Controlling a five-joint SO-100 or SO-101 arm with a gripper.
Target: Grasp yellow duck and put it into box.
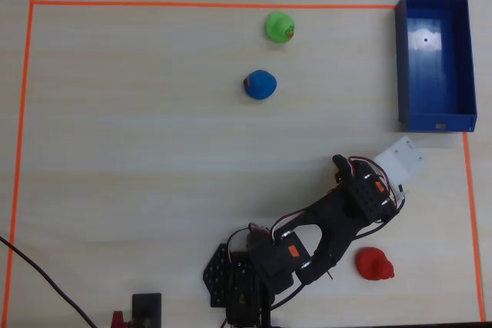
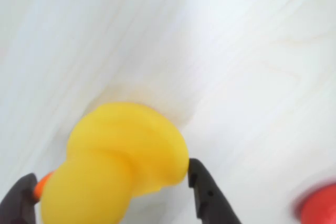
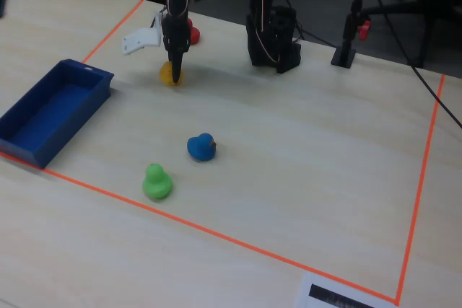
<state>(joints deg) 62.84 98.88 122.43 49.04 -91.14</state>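
One yellow duck is seen between the two dark fingers of the gripper in the wrist view, the right finger touching its side and the left finger just beside its orange beak; the jaws are set around the duck, but whether they press it firmly cannot be told. The duck is shown as a rounded, glossy body with a smaller head, resting on the pale wooden table. In the fixed view it is found directly under the downward-pointing gripper, well apart from the box, with bare table between them. The box is a deep-blue bin lying at the orange tape border in the overhead view. A red duck lies near the arm, while a blue duck and a green duck sit well apart from it, in open table.
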